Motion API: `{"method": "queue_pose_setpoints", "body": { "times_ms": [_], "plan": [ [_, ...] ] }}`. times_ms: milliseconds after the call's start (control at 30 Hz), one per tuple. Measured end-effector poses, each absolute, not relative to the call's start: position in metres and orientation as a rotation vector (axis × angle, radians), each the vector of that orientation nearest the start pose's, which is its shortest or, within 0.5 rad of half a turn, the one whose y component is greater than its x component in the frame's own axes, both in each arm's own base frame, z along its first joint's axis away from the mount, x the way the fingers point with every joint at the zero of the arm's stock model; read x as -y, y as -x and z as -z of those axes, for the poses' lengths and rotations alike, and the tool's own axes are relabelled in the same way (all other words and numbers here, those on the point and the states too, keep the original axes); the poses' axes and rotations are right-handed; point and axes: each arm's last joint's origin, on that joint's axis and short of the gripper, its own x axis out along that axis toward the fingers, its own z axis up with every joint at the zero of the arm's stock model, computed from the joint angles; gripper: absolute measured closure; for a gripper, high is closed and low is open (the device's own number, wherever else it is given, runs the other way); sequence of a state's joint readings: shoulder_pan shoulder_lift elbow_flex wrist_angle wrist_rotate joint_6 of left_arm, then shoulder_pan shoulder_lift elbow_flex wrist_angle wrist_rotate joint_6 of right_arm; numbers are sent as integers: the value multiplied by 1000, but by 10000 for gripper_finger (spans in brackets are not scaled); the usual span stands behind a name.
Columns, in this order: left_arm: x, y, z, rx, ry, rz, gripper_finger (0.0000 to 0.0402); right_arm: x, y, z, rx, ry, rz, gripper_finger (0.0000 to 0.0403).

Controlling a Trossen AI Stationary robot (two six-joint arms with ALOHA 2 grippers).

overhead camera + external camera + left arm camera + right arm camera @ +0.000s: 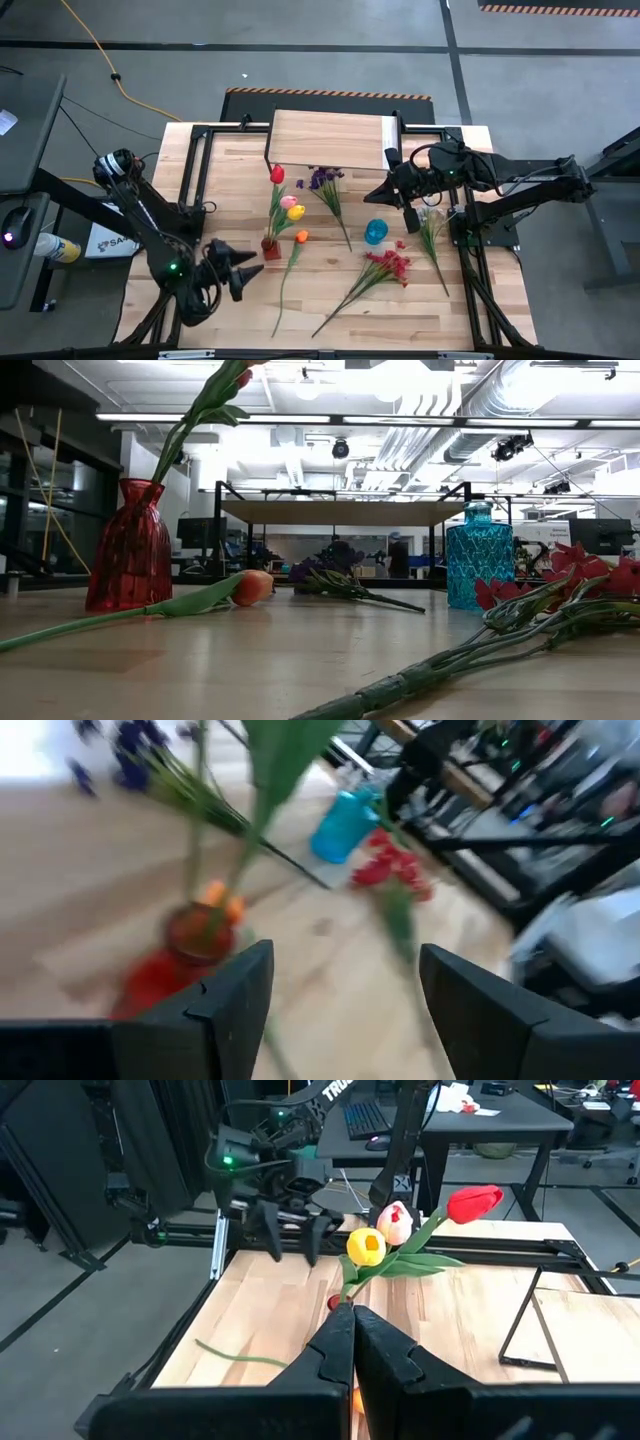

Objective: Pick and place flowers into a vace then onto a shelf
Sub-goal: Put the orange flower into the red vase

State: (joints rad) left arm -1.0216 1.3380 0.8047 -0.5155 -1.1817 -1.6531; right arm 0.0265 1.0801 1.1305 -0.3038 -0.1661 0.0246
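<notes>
left gripper at the high view's lower left, jaws open beside the red vase holding tulips; right gripper, jaws closed, waits right of centre

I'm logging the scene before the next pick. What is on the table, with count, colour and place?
Ribbed glass vase: one, red, left of centre, holding tulips.
Tulips in that vase: three, red, pink, yellow.
Loose tulip: one, orange, lying beside the red vase.
Purple blossom spray: one, lying before the shelf.
Ribbed glass vase: one, blue, centre right.
Red blossom spray: one, front right.
White blossom spray: one, right edge.
Light-wood shelf: one, far side.
Left end effector: open, front left.
Right end effector: shut, near the blue vase.
</notes>
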Motion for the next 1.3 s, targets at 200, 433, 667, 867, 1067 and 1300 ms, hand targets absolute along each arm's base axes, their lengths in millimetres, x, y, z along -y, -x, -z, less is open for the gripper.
{"method": "queue_pose_setpoints", "body": {
  "times_ms": [200, 433, 667, 867, 1067, 1300],
  "plan": [
    [206, -158, -232, -138, 920, -361, 119, -11, -230, -385, -254, -41, -189, 402],
    [229, -171, -235, -147, 998, -218, 119, -11, -230, -385, -254, -42, -189, 402],
    [245, -179, -208, -232, 1002, -189, 119, -11, -230, -385, -254, -47, -191, 402],
    [253, -182, -178, -373, 1068, -206, 119, -11, -230, -385, -259, -88, -188, 402],
    [247, -182, -155, -558, 1169, -320, 119, -11, -230, -385, -258, -83, -189, 402],
    [245, -194, -161, -602, 1247, -330, 119, -11, -230, -384, -259, -62, -192, 402]
  ]
}}
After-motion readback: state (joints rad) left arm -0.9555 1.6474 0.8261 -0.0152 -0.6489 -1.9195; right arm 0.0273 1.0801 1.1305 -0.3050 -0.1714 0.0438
